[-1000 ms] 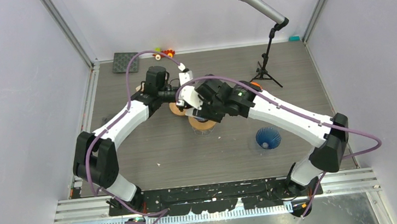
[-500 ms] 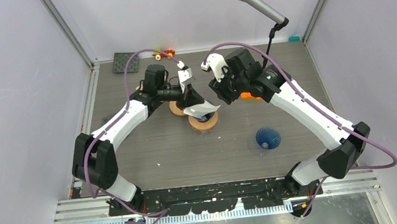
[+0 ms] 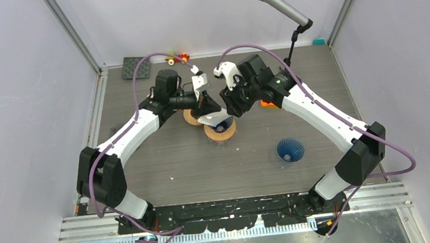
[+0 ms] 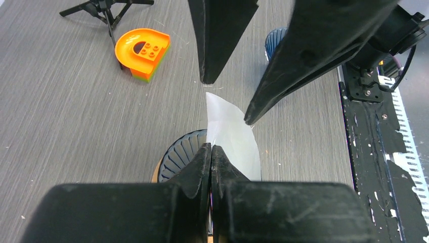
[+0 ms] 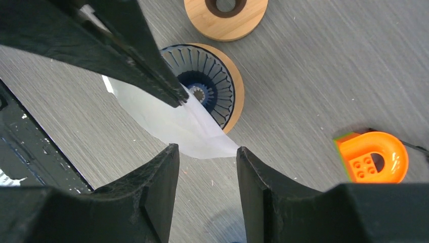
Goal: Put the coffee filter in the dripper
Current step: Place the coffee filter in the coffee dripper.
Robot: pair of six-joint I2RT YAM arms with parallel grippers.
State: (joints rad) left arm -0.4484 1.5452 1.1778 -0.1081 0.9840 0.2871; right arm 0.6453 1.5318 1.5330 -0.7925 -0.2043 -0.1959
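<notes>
The white paper coffee filter (image 4: 232,136) hangs pinched in my shut left gripper (image 4: 211,149), just over the dripper (image 5: 210,83). The dripper is a dark blue ribbed cone sitting in a wooden ring (image 3: 221,131). The filter's lower part reaches across the dripper's rim, and its free edge (image 5: 202,142) sticks out past it. My right gripper (image 5: 207,152) is open, its two fingertips on either side of that free edge without closing on it. From above, both grippers meet over the dripper, the left (image 3: 211,117) and the right (image 3: 226,99).
A second blue dripper (image 3: 290,149) stands to the right front. A spare wooden ring (image 3: 190,118) lies beneath the left gripper. An orange block (image 5: 372,157) sits under the right arm. A microphone stand (image 3: 290,60) is at the back right, and a black mat (image 3: 136,68) at the back left.
My right gripper left its place over the dripper, swung back right, then returned toward the filter's free edge. The left gripper kept hold of the filter, still over the dripper.
</notes>
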